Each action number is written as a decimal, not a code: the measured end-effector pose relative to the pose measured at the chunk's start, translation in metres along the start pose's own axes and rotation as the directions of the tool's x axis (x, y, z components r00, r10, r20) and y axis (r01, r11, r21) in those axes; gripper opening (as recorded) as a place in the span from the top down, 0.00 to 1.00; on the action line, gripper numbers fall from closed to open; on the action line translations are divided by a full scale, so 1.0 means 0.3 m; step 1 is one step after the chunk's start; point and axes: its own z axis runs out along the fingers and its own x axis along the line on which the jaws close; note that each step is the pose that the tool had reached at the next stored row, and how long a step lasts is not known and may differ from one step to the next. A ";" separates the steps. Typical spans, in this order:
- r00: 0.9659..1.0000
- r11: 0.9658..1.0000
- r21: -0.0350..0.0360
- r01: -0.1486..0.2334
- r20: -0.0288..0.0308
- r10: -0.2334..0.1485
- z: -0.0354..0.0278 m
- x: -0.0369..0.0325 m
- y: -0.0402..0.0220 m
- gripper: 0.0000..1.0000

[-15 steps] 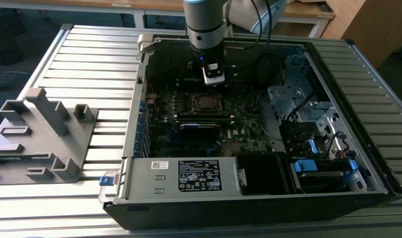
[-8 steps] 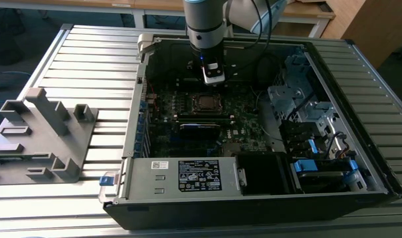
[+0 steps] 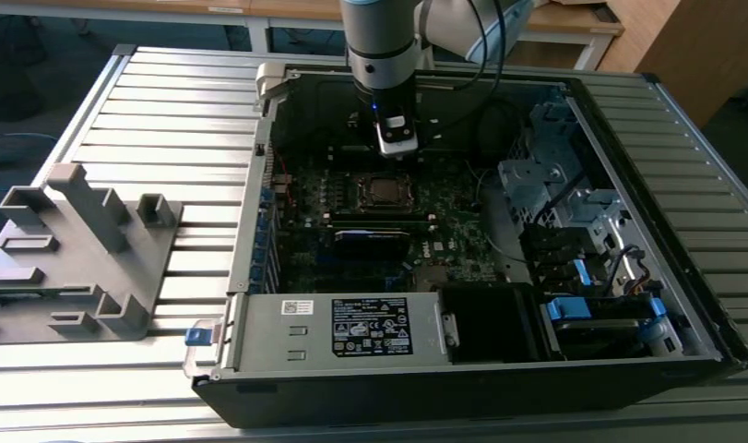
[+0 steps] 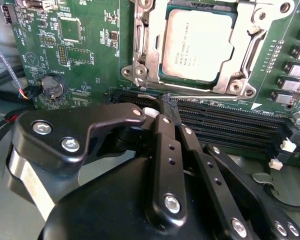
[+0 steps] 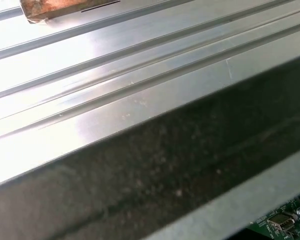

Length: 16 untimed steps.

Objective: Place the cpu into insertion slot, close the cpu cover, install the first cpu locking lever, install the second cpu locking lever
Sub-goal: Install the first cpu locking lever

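The gripper (image 4: pixel 157 111) is hovering near the cpu (image 4: pixel 197 45), jaws pinched together (nothing between); the cpu cover (image 4: pixel 149 50) is lying over it, presumably pinning it down.

Cpu (image 4: pixel 197 45) silvery-grey; cpu cover (image 4: pixel 144 47) silver; circuit board (image 4: pixel 85 55) green, perhaps white-printed.

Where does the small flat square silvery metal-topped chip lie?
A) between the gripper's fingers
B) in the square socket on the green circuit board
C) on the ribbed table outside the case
B: in the second wrist view the cpu sits in the insertion slot on the green circuit board.
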 end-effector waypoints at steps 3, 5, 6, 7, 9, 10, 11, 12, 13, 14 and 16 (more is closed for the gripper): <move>1.000 1.000 0.000 0.000 0.000 0.000 0.000 0.000 0.000 0.90; 1.000 1.000 0.000 0.000 0.001 0.000 0.000 0.000 0.000 0.90; 1.000 1.000 0.001 0.000 0.003 0.000 0.001 0.000 0.000 0.90; 1.000 1.000 0.002 0.001 0.004 -0.001 0.001 0.000 0.000 0.90; 1.000 1.000 0.006 0.002 0.006 -0.002 0.001 0.000 0.000 0.90; 1.000 1.000 0.006 0.002 0.006 -0.002 0.001 0.000 0.000 0.90; 1.000 1.000 0.006 0.002 0.006 -0.002 0.001 0.000 0.000 0.90; 1.000 1.000 0.006 0.002 0.006 -0.002 0.001 0.000 0.000 0.90; 1.000 1.000 0.006 0.002 0.006 -0.002 0.001 0.000 0.000 0.90; 1.000 1.000 0.006 0.002 0.006 -0.002 0.001 0.000 0.000 0.90; 1.000 1.000 0.006 0.002 0.006 -0.002 0.001 -0.001 -0.001 0.90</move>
